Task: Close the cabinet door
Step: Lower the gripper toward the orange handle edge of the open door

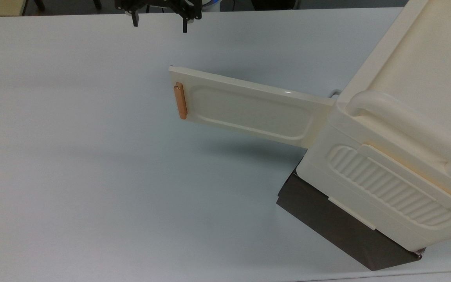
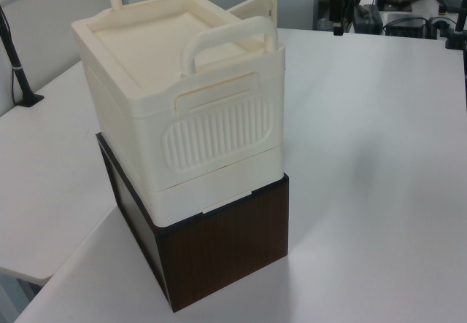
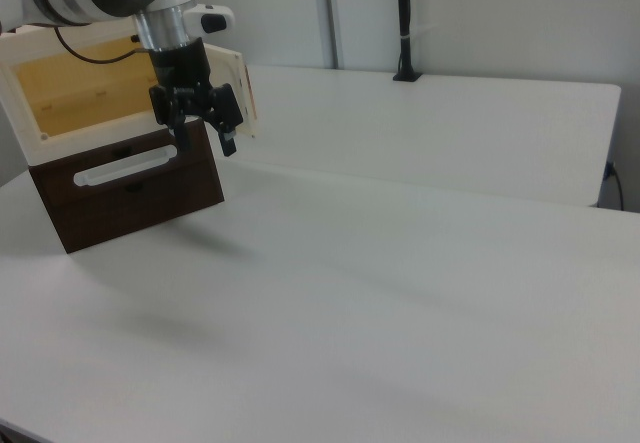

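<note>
While swung wide open, the cream cabinet door (image 1: 249, 113) bears a copper handle (image 1: 180, 100).

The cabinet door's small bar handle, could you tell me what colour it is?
Copper-orange; the handle stands out against the cream cabinet door, best seen in the top view.

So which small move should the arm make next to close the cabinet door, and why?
Probably bring the end effector toward the handle end of the cabinet door, on its outer face. The door stands swung wide open from the cabinet, and in the top view the end effector hangs apart from it, fingers open and empty, so nothing pushes yet.
</note>
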### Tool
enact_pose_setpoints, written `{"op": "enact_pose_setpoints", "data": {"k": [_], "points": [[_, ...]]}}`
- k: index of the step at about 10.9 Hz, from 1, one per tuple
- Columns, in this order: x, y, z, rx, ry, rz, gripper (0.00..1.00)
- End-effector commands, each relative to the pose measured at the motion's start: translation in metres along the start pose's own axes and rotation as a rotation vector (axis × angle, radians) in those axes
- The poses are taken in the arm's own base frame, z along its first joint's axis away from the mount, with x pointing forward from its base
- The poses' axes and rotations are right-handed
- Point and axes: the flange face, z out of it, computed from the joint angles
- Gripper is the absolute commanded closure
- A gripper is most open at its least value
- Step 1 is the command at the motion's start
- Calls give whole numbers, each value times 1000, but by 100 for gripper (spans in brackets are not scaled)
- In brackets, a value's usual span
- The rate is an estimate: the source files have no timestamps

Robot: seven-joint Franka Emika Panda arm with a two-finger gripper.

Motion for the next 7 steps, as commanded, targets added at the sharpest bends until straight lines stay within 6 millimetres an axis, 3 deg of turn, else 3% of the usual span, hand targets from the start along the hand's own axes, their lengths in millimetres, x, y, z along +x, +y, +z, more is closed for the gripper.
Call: {"op": "enact_pose_setpoints", "data": {"k": [1, 5, 6, 7], "points": [[-10, 9, -2, -1, -2, 2, 0], [-8, 9, -2, 1, 2, -15, 0], [-8, 9, -3, 4, 4, -47, 20], [-8, 8, -4, 45, 8, -64, 59]]}}
